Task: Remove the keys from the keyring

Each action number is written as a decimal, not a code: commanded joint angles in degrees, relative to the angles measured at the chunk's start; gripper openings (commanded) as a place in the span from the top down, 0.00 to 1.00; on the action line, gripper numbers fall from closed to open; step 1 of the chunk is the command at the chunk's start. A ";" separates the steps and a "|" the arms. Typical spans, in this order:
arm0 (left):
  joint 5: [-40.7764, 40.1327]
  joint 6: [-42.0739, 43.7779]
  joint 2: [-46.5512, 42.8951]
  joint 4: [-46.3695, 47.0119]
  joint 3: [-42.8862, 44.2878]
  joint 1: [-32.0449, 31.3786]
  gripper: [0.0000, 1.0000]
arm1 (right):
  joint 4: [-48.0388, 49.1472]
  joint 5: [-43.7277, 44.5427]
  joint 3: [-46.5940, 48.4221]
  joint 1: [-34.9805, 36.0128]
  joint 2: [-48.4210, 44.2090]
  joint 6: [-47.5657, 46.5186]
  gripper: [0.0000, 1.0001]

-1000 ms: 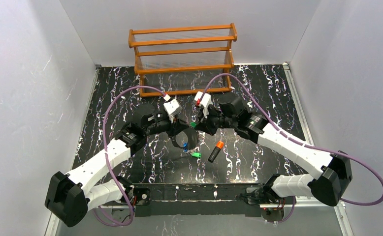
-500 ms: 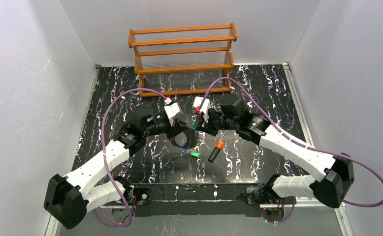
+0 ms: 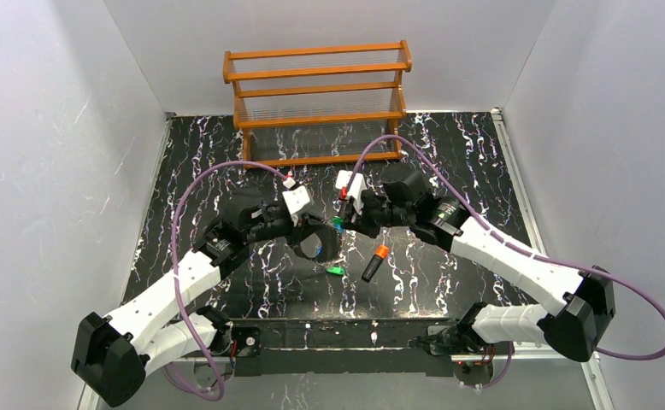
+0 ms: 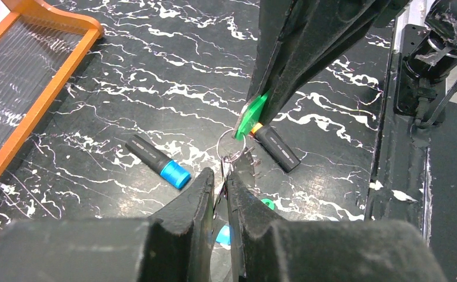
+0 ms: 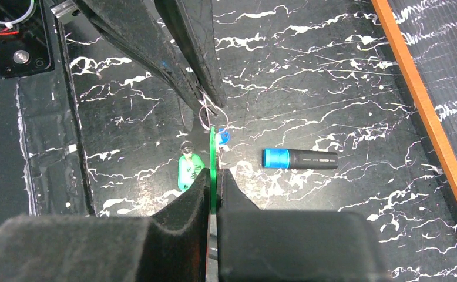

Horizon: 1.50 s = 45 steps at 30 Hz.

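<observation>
Near the orange-capped marker (image 4: 276, 147), left gripper (image 4: 223, 176) pinches the keyring (image 4: 232, 147) (seemingly anchoring it); right gripper (image 5: 214, 176) clamps green key (image 4: 251, 114) for pulling.

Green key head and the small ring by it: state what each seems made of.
The green key head looks like plastic: bright, even colour, slightly translucent. The ring is probably thin metal wire: silvery and glinting.

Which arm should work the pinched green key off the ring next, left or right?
Right, probably. The right gripper is shut on the green key by its head, so it can slide it off. The left gripper pinches the keyring and is better as the anchor.
</observation>
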 commanded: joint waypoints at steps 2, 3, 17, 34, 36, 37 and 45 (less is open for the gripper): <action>-1.03 -1.26 -0.83 -1.83 -1.29 1.15 1.00 | -0.50 -0.31 -0.94 -1.35 -3.72 -0.30 0.99; -1.01 -1.23 -0.98 -1.82 -1.27 1.15 1.00 | -0.65 -0.19 -1.26 -1.39 -3.73 -0.47 0.99; 4.58 -6.23 -2.14 4.15 -2.47 1.06 1.00 | 0.80 -1.76 -4.64 -2.51 -3.63 -5.26 0.99; 5.81 -15.55 -3.69 14.58 -5.01 1.06 1.00 | 3.73 -3.59 -7.12 -3.28 -1.68 -8.88 0.99; 5.30 -15.55 -4.43 14.52 -5.10 1.06 1.00 | 3.82 -2.85 -7.83 -3.58 -2.11 -9.53 0.99; 5.11 -15.55 -4.82 14.77 -5.25 1.06 1.00 | 3.59 -2.62 -7.99 -3.67 -2.22 -9.78 0.99; 3.47 -14.18 -5.28 13.31 -5.02 1.06 1.00 | 1.61 -4.16 -6.43 -3.96 -2.41 -11.50 0.99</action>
